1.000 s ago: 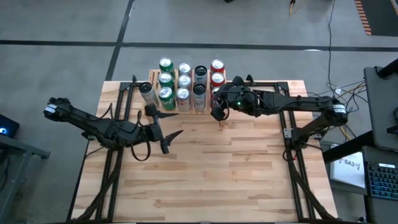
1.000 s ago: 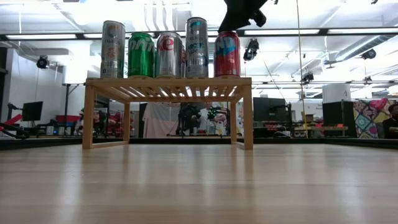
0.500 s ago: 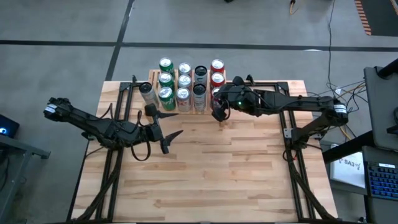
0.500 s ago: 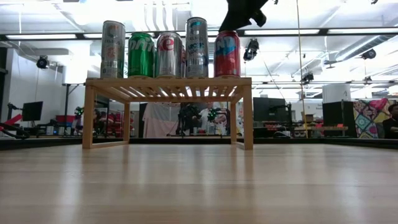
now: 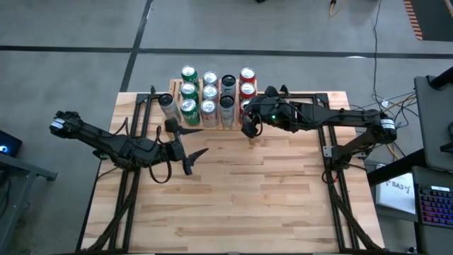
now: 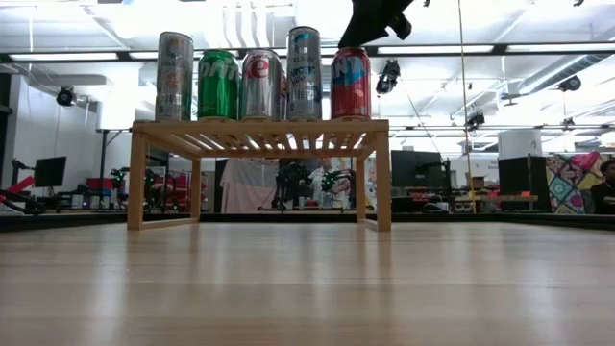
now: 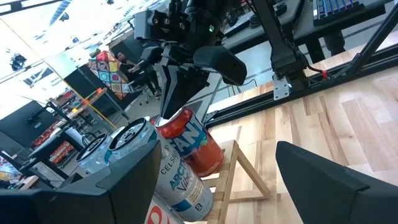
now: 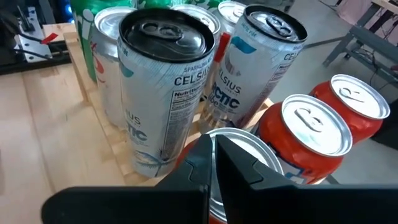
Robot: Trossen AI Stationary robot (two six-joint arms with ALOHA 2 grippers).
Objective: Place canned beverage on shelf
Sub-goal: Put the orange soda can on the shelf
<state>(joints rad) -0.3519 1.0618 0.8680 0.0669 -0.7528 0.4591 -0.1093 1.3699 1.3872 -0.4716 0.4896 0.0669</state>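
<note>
Red upright aluminium can [image 6: 352, 84] stands at the low light-wood slatted shelf's [image 6: 259, 130] right front corner, directly beneath the closed, empty right end effector [image 5: 248, 127]; left end effector [image 5: 192, 157] open, farther.

Low view: right arm [image 6: 370, 19] cut off by top edge, only its dark lower end shows above the red can [image 6: 351, 84]. Left arm not in that pic.

Right wrist view: the can under the right gripper [image 8: 214, 163] mostly hidden by the closed fingers; only part of its silver lid [image 8: 249, 144] shows, label not readable.

High view: shelf [image 5: 172, 86] nearly all covered by cans; can labels too small to read.

Left wrist view: near cans partly hidden behind own dark finger [image 7: 118, 193].
</note>
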